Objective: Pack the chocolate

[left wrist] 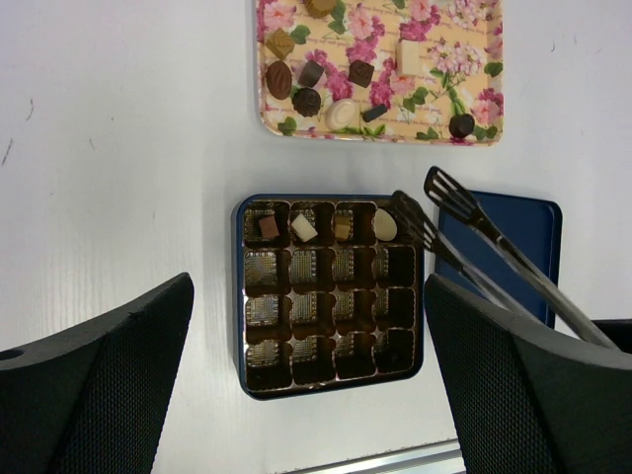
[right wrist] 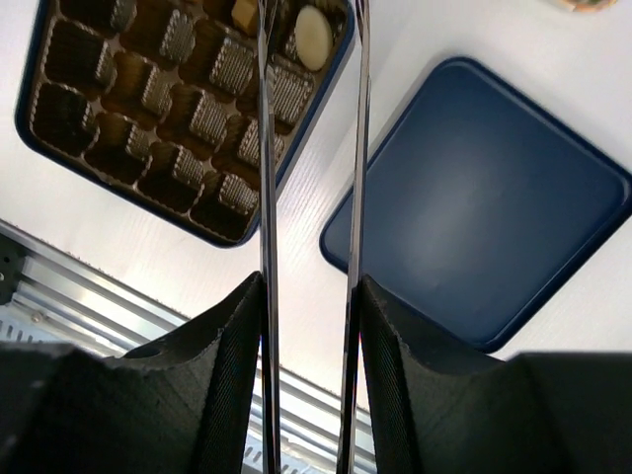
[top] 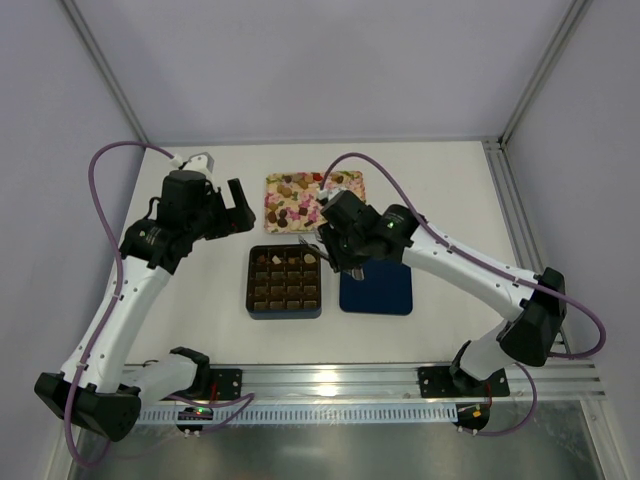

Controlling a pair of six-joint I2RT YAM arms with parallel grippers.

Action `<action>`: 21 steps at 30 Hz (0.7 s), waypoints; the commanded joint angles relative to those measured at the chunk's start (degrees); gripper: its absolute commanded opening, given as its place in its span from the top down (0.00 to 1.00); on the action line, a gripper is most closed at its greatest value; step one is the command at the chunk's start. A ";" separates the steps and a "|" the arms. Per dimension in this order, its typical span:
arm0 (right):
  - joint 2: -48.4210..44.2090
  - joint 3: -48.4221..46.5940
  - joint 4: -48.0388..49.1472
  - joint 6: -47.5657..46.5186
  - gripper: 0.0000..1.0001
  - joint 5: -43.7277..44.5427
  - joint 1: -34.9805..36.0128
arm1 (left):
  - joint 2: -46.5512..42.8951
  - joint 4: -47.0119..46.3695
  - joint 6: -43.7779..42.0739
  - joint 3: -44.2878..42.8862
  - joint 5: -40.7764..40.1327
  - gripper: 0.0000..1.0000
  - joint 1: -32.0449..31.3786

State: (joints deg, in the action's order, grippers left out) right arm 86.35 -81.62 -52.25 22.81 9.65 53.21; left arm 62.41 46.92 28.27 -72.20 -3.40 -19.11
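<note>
4 bonbons (left wrist: 303, 227) sit in the ribbed box (left wrist: 326, 387); right gripper (right wrist: 308, 296) clamps thin metal tongs (left wrist: 449, 195), left gripper (left wrist: 308, 286) gapes.

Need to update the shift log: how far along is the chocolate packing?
Done: four chocolates fill the box's far row. In hand: the right gripper holds tongs, empty, near that row. Remaining: the other rows look bare, and more pieces wait on the floral tray.

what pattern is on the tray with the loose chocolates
The tray has pink flowers and green leaves on cream, clearest in the left wrist view.
</note>
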 commanded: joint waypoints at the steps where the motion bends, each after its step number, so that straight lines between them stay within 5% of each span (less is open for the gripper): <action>1: 0.93 -8.61 1.01 -2.85 0.56 2.04 -3.28 | -0.27 -1.83 0.12 -0.65 0.32 0.04 0.04; 9: 11.63 -18.47 -0.05 -7.42 0.56 1.07 -12.86 | 0.16 -1.56 -0.23 -1.10 0.32 0.04 0.04; 21: 24.83 -29.20 -1.63 -7.25 0.56 0.99 -15.24 | -0.01 -1.04 -0.67 -1.19 0.06 0.04 0.04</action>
State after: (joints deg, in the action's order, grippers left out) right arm 111.28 -107.33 -53.58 15.97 10.15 38.02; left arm 62.54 46.94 28.10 -72.20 -3.40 -19.11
